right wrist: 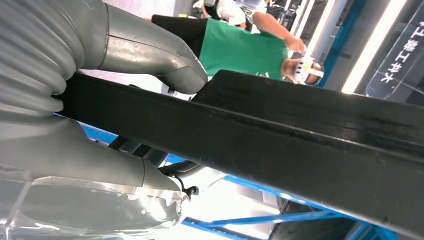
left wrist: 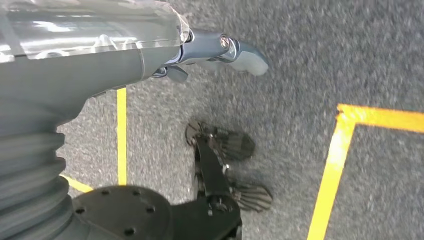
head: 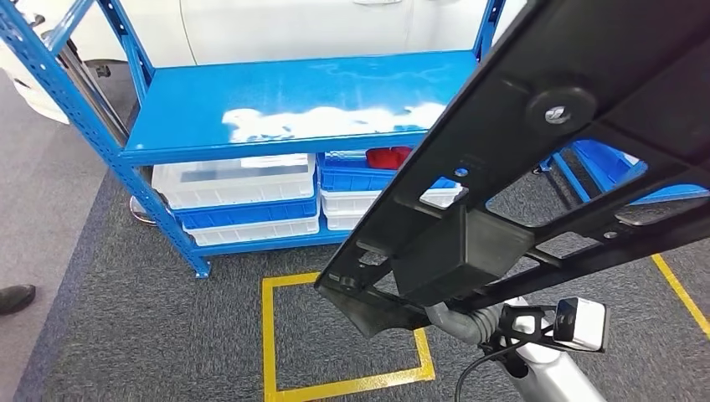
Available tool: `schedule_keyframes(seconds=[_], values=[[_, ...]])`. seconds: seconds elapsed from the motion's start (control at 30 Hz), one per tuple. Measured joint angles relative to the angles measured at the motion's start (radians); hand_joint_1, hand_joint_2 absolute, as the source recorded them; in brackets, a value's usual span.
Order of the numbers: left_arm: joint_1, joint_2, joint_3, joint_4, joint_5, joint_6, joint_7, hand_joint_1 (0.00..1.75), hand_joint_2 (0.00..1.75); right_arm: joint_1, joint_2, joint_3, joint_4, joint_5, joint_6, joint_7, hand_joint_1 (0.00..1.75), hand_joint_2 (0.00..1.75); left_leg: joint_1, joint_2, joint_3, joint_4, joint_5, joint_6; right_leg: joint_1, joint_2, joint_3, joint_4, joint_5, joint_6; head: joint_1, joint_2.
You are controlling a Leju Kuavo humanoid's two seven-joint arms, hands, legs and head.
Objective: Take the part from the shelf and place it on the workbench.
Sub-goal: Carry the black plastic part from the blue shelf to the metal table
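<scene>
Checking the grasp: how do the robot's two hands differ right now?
The right hand grips the long black part, raised in front of the blue shelf; the left hand holds nothing. The left hand hangs over grey carpet with yellow tape lines. Both have grey ribbed covers.

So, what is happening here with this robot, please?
The robot is carrying a long black plastic part, gripped by its right hand and lifted in front of the blue shelf. The shelf's upper level is bare; white and blue bins sit lower down. The left hand hangs over the grey carpet with yellow floor tape and holds nothing. A person in a green shirt stands nearby. The workbench is not visible.
</scene>
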Motion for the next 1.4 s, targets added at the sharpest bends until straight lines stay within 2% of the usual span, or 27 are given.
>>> schedule_keyframes(seconds=[0.1,0.13,0.17,0.2,0.27,0.3,0.33,0.43,0.5,0.6,0.63,0.67,0.7,0.73,0.8,0.87,0.93,1.0,1.03,1.1,1.13,1.17,1.2,1.27,1.33,1.37,1.4], values=[[0.001,0.0,0.0,0.0,0.001,0.0,0.0,0.0,1.75,0.004,0.01,-0.005,0.001,0.001,0.001,0.0,1.75,1.75,-0.001,0.003,-0.026,0.002,0.023,0.007,-0.005,0.002,-0.068,0.192,-0.118,0.005,0.0,0.0],[0.002,0.0,0.0,0.0,0.001,0.0,0.0,0.0,1.75,0.006,0.011,-0.005,0.002,0.001,0.001,0.0,1.75,1.75,-0.002,0.004,-0.036,0.003,0.029,0.006,-0.006,0.002,-0.076,0.234,-0.136,0.006,0.0,0.0],[0.003,0.0,0.0,0.0,0.002,0.0,0.0,0.0,1.75,0.008,0.012,-0.005,0.004,0.001,0.001,0.0,1.75,1.75,-0.002,0.003,-0.044,0.006,0.034,0.004,-0.007,0.002,-0.065,0.239,-0.135,0.007,0.0,0.0],[0.004,0.0,0.0,0.0,0.002,0.0,0.0,0.0,1.75,0.009,0.012,-0.005,0.005,0.001,0.001,0.0,1.75,1.75,-0.001,0.003,-0.051,0.01,0.037,0.003,-0.008,0.002,-0.034,0.204,-0.118,0.007,0.0,0.0],[0.005,-0.002,0.0,0.0,0.002,0.0,0.0,0.0,1.75,0.008,0.012,-0.006,0.006,0.001,0.002,0.0,1.75,1.75,-0.002,0.003,-0.062,0.02,0.04,-0.003,-0.008,0.0,0.061,0.063,-0.074,0.004,0.0,0.0],[0.005,-0.003,0.0,0.0,0.002,-0.001,0.0,0.0,1.75,0.008,0.012,-0.007,0.006,0.001,0.003,0.0,1.75,1.75,-0.003,0.003,-0.067,0.025,0.04,-0.007,-0.006,0.0,0.095,0.005,-0.063,0.0,0.0,0.0],[0.005,-0.003,0.0,0.0,0.002,-0.001,-0.001,0.0,1.75,0.009,0.012,-0.008,0.006,0.001,0.004,-0.001,1.75,1.75,-0.004,0.003,-0.072,0.03,0.041,-0.012,-0.003,0.0,0.112,-0.029,-0.06,-0.005,0.0,0.0],[0.006,-0.003,0.0,0.0,0.0,-0.006,-0.004,0.0,1.75,0.013,0.013,-0.012,0.006,0.001,0.0,-0.004,1.75,1.75,-0.005,0.004,-0.082,0.035,0.045,-0.028,0.0,0.0,0.106,-0.041,-0.057,-0.021,0.0,0.0],[0.006,-0.004,0.0,0.0,-0.001,-0.01,-0.005,0.0,1.75,0.014,0.013,-0.015,0.006,0.002,-0.003,-0.007,1.75,1.75,-0.003,0.003,-0.097,0.069,0.018,-0.038,-0.003,-0.001,0.103,-0.046,-0.05,-0.034,0.0,0.0],[0.007,-0.005,0.0,0.0,-0.002,-0.013,-0.006,0.0,1.75,0.017,0.012,-0.019,0.005,0.002,-0.004,-0.01,1.75,1.75,-0.001,0.003,-0.177,0.253,-0.08,-0.047,0.0,-0.002,0.095,-0.047,-0.043,-0.046,0.0,0.0],[0.008,-0.005,0.0,0.0,-0.002,-0.014,-0.006,0.0,1.75,0.018,0.011,-0.02,0.005,0.003,-0.006,-0.011,1.75,1.75,-0.001,0.002,-0.2,0.308,-0.099,-0.047,0.002,0.001,0.091,-0.046,-0.041,-0.047,0.0,0.0],[0.008,-0.005,0.0,0.0,-0.002,-0.014,-0.005,0.0,1.75,0.019,0.011,-0.02,0.006,0.005,-0.01,-0.012,1.75,1.75,0.0,0.002,-0.207,0.327,-0.098,-0.046,0.004,0.006,0.088,-0.045,-0.039,-0.047,0.0,0.0],[0.008,-0.005,0.0,0.0,-0.002,-0.015,-0.004,0.0,1.75,0.019,0.011,-0.021,0.006,0.007,-0.017,-0.014,1.75,1.75,0.0,0.0,-0.193,0.305,-0.078,-0.043,0.005,0.011,0.086,-0.043,-0.037,-0.046,0.0,0.0],[0.008,-0.005,0.0,0.0,-0.001,-0.015,-0.001,0.0,1.75,0.019,0.011,-0.022,0.006,0.011,-0.025,-0.017,1.75,1.75,-0.001,-0.005,-0.161,0.246,-0.045,-0.039,0.006,0.019,0.085,-0.041,-0.036,-0.045,0.0,0.0],[0.008,-0.004,0.001,0.0,0.003,-0.014,0.008,0.0,1.75,0.015,0.011,-0.025,0.006,0.021,-0.04,-0.026,1.75,1.75,-0.001,-0.044,-0.089,0.104,0.008,-0.028,0.006,0.032,0.081,-0.037,-0.033,-0.041,0.0,0.0],[0.008,-0.002,0.005,0.0,0.009,-0.012,0.015,0.0,1.75,0.012,0.011,-0.028,0.004,0.041,-0.057,-0.031,1.75,1.75,-0.003,-0.07,-0.059,0.039,0.021,-0.024,0.003,0.048,0.074,-0.034,-0.028,-0.031,0.0,0.0],[0.008,-0.002,0.009,0.0,0.014,-0.008,0.02,0.0,1.75,0.017,0.011,-0.031,-0.006,0.07,-0.078,-0.034,1.75,1.75,-0.004,-0.056,-0.057,0.03,0.027,-0.017,0.0,0.066,0.067,-0.036,-0.02,-0.018,0.0,0.0],[0.007,-0.002,0.012,0.0,0.014,-0.003,0.022,0.0,1.75,0.029,0.013,-0.036,-0.026,0.1,-0.095,-0.038,1.75,1.75,0.0,-0.035,-0.054,0.017,0.039,-0.006,0.001,0.061,0.054,-0.016,-0.037,-0.008,0.0,0.0],[0.006,-0.002,0.013,0.0,0.013,0.0,0.023,0.0,1.75,0.035,0.015,-0.039,-0.039,0.115,-0.099,-0.039,1.75,1.75,0.002,-0.024,-0.054,0.01,0.044,-0.002,0.002,0.05,0.036,0.022,-0.062,-0.006,0.0,0.0],[0.008,-0.002,0.015,0.0,0.013,0.004,0.026,0.0,1.75,0.046,0.02,-0.046,-0.063,0.139,-0.102,-0.04,1.75,1.75,0.0,-0.003,-0.057,0.008,0.047,0.002,-0.002,0.029,-0.02,0.148,-0.13,0.0,0.0,0.0],[0.009,-0.002,0.017,0.0,0.013,0.006,0.027,0.0,1.75,0.05,0.021,-0.048,-0.074,0.15,-0.104,-0.04,1.75,1.75,0.0,0.009,-0.059,0.009,0.047,0.002,-0.005,0.025,-0.046,0.207,-0.151,0.003,0.0,0.0],[0.009,-0.002,0.02,0.0,0.014,0.007,0.028,0.0,1.75,0.052,0.022,-0.05,-0.082,0.16,-0.107,-0.04,1.75,1.75,0.0,0.02,-0.061,0.01,0.047,0.002,-0.008,0.022,-0.058,0.236,-0.155,0.007,0.0,0.0],[0.009,-0.002,0.022,0.0,0.015,0.009,0.028,0.0,1.75,0.053,0.022,-0.051,-0.09,0.168,-0.112,-0.04,1.75,1.75,0.0,0.031,-0.061,0.012,0.046,0.001,-0.011,0.018,-0.05,0.226,-0.14,0.01,0.0,0.0],[0.008,-0.002,0.024,0.0,0.019,0.014,0.026,0.0,1.75,0.053,0.022,-0.053,-0.111,0.178,-0.121,-0.04,1.75,1.75,0.001,0.05,-0.062,0.018,0.042,-0.005,-0.015,-0.01,0.017,0.106,-0.08,0.013,0.0,0.0],[0.009,-0.002,0.028,0.0,0.025,0.031,0.019,0.0,1.75,0.055,0.022,-0.055,-0.143,0.182,-0.125,-0.04,1.75,1.75,-0.003,0.065,-0.063,0.027,0.035,-0.015,-0.009,-0.046,0.075,-0.006,-0.047,0.005,0.0,0.0],[0.01,-0.002,0.03,0.0,0.026,0.043,0.014,0.0,1.75,0.058,0.022,-0.055,-0.162,0.185,-0.127,-0.04,1.75,1.75,-0.006,0.072,-0.062,0.03,0.031,-0.021,-0.006,-0.055,0.085,-0.03,-0.045,-0.002,0.0,0.0],[0.011,-0.002,0.031,0.0,0.026,0.055,0.01,0.0,1.75,0.063,0.022,-0.056,-0.181,0.189,-0.132,-0.04,1.75,1.75,-0.007,0.08,-0.062,0.031,0.029,-0.026,-0.003,-0.049,0.083,-0.032,-0.047,-0.01,0.0,0.0]])
